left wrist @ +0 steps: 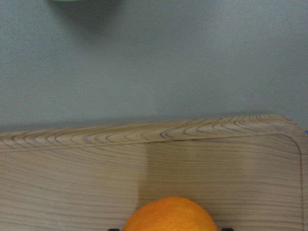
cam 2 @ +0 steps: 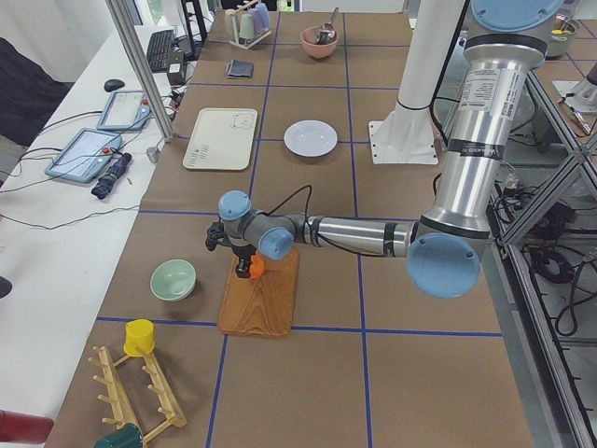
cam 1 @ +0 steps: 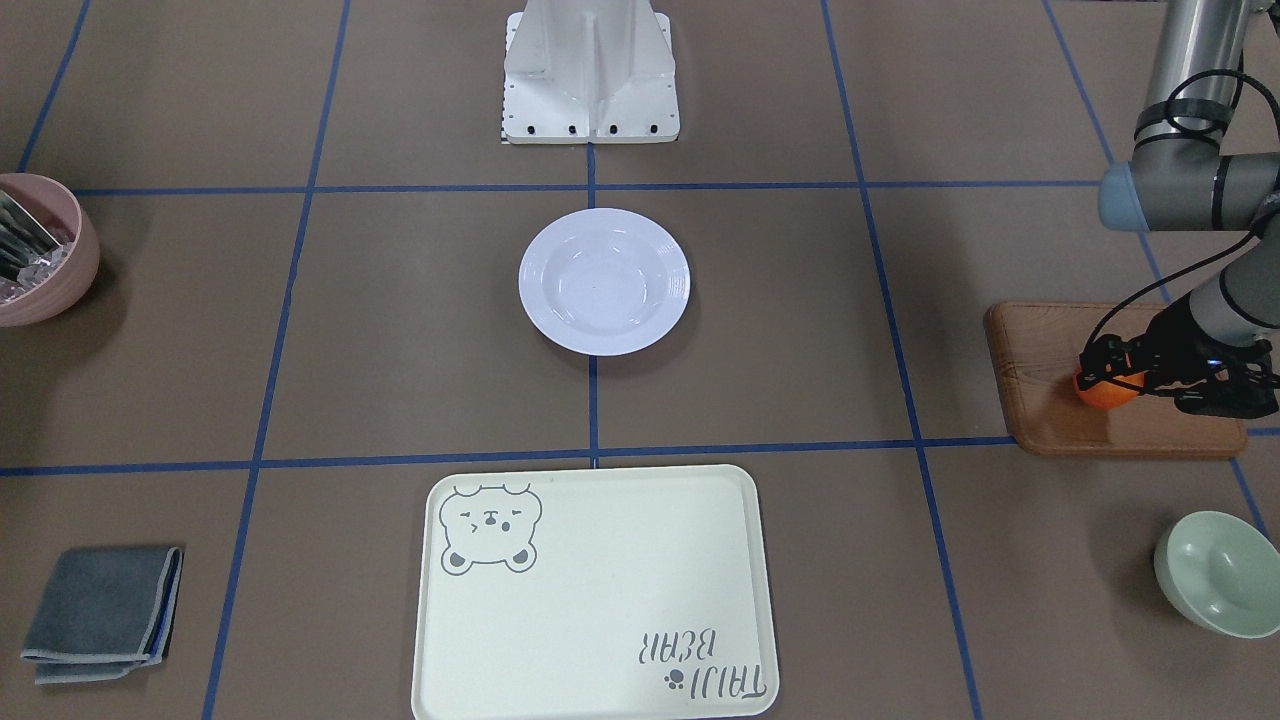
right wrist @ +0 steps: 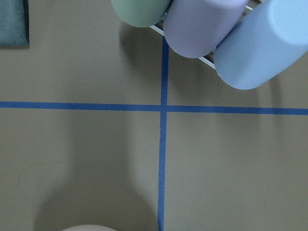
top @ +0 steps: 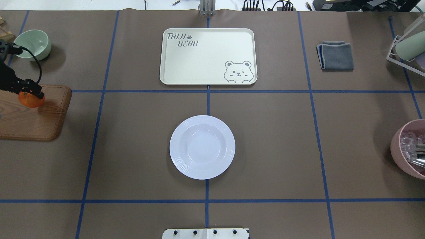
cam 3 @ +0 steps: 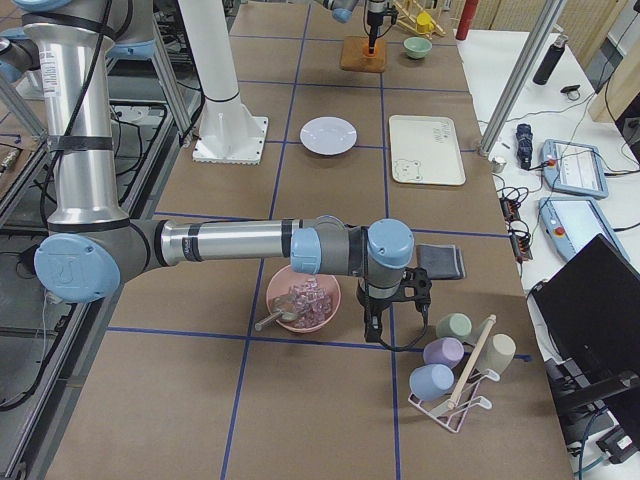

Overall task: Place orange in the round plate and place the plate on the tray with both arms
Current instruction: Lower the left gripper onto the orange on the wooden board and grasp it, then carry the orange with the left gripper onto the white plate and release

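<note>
1. The orange (cam 1: 1108, 390) was on the wooden board (cam 1: 1100, 435) at the table's left end, with the left gripper (top: 32, 94) pinched against its sides.
2. The round plate (top: 202, 147) lay empty at centre, with the tray (top: 212, 56) just beyond it.
3. A clean carry probably called for a straight lift and a low release over the plate's sunken middle.
4. The right gripper (cam 3: 385, 310) hung beside the pink bowl (cam 3: 325, 305); it was wide open.

Silver arms (cam 2: 480, 140), blue caps (cam 2: 443, 264), black cables (top: 41, 71)

We count one orange (cam 1: 1106, 388), one plate (cam 1: 604, 282), one tray (cam 1: 600, 600), one board (cam 1: 1040, 400), one cloth (cam 1: 100, 610), two bowls, green (cam 1: 1215, 575) and pink (cam 1: 60, 280), and two arms, left (cam 1: 1190, 190) and right (cam 3: 230, 243)
</note>
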### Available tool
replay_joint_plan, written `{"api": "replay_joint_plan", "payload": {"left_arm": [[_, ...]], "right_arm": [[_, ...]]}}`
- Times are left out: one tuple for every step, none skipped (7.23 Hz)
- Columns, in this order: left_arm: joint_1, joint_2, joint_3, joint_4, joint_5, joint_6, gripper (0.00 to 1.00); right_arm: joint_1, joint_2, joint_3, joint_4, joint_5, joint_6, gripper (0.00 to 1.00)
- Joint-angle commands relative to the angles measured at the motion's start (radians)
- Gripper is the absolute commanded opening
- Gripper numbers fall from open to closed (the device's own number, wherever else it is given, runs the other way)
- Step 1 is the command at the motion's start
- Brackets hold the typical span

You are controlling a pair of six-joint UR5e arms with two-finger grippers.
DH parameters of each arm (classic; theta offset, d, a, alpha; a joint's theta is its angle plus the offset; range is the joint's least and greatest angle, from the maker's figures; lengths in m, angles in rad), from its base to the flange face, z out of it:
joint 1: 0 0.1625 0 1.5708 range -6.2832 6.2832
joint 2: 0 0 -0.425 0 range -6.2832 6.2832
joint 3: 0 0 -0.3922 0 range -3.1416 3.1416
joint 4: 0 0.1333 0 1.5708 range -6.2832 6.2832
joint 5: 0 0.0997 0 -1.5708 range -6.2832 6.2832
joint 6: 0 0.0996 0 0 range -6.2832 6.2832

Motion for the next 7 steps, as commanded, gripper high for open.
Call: {"api": "replay_joint_plan", "payload": {"left_arm": [[-0.002,-0.034,-0.080,0.020,-0.018,-0.166,0.00],[0.001,-0.095,-0.122,0.102,-0.020,-0.254,0.00],[0.023,-0.199,-0.180,0.264,-0.021,-0.352,0.00],[0.096,-0.293,-0.238,0.414,-0.013,-0.438,0.00],[0.150,-0.370,-0.255,0.469,-0.010,-0.550,0.00],[0.213,-0.417,-0.255,0.467,-0.007,-0.683,0.00],[0.280,-0.466,-0.255,0.465,0.032,-0.783,0.00]], "right_arm": [[0.002,-0.008,0.010,0.003,0.016,-0.001,1.00],[0.002,-0.014,0.008,0.005,0.013,-0.006,1.00],[0.002,-0.014,0.007,0.005,0.007,-0.006,1.00],[0.002,-0.021,0.006,0.005,0.008,-0.006,1.00],[0.001,-0.032,0.010,0.005,0.010,-0.004,1.00],[0.001,-0.032,0.011,0.003,0.011,0.010,1.00],[0.001,-0.025,0.011,0.003,0.011,0.028,1.00]]}}
